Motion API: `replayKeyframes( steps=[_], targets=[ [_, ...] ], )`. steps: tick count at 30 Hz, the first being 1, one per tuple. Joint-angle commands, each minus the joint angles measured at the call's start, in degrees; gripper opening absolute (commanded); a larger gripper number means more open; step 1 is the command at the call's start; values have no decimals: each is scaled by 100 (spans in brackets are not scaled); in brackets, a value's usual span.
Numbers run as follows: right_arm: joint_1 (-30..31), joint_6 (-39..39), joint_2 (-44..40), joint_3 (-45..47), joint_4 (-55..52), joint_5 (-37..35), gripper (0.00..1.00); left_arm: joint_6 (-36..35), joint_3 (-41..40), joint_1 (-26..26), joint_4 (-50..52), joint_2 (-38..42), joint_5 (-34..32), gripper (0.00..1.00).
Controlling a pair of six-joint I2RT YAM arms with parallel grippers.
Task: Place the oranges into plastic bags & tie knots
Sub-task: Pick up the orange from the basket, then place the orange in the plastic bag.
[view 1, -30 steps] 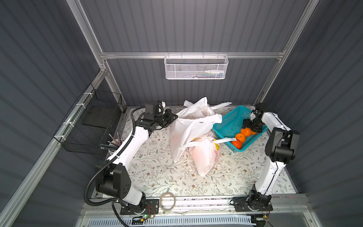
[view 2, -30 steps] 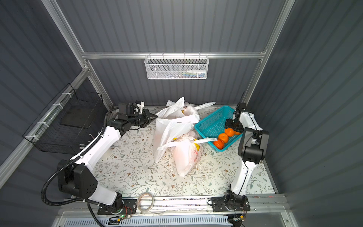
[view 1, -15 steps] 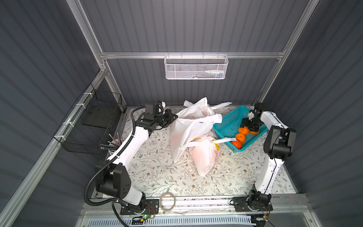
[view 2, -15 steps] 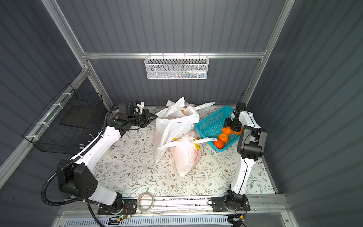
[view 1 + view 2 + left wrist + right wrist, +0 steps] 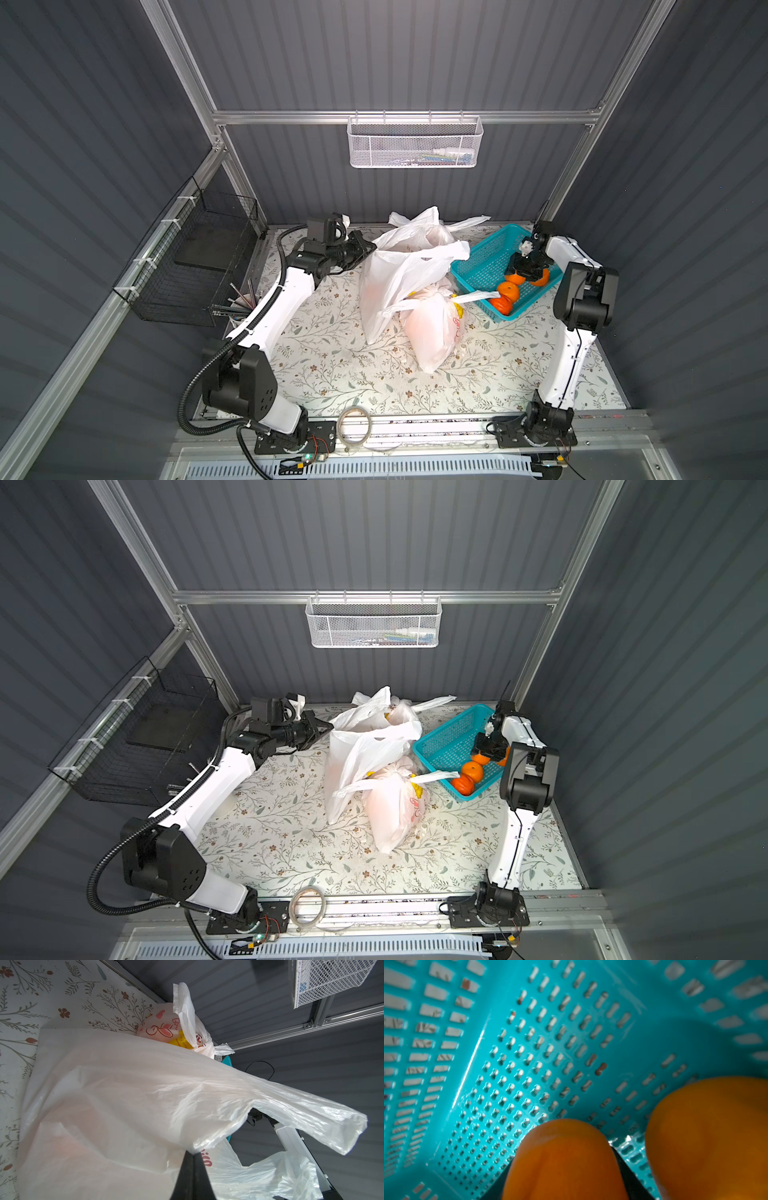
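R gripper (image 5: 524, 272) down in teal basket (image 5: 482, 266), jaws closing on one orange (image 5: 562, 1159), other oranges (image 5: 508, 291) right beside. L gripper (image 5: 193, 1152), jaws pinched tight on open bag (image 5: 390, 286) rim, well L of basket.

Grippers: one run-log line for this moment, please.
left gripper: shut on open bag rim | right gripper: jaws around orange in teal basket, grip unconfirmed | orange not yet bagged

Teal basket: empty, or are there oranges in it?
Not empty. The basket holds at least four oranges at its near end in both top views; the right gripper sits over one.
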State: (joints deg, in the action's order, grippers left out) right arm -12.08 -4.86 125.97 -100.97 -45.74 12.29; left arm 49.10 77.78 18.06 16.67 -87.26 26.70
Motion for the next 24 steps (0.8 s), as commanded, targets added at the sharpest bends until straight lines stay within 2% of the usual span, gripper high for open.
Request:
replayKeyframes(
  steps=[1,4,9,13,18,24],
  targets=[
    [19,-66,-747,345,184,231,51,-103,-44,-5,-30,27,95,0],
    [17,-189,-1649,957,529,621,51,-165,-42,-5,-27,15,144,0],
    [134,-787,-3221,2117,1454,2269,50,-256,-77,-5,-31,-3,251,0],
    [568,-1623,-3931,2833,2558,3418,50,-346,-99,-5,-104,-60,460,0],
    [1593,-2196,-4029,3012,3336,3474,50,-401,-71,-5,-130,-135,621,0],
    [2643,-2515,-3469,2542,3832,3360,50,-410,-79,-2,-242,-170,826,0]
  ],
)
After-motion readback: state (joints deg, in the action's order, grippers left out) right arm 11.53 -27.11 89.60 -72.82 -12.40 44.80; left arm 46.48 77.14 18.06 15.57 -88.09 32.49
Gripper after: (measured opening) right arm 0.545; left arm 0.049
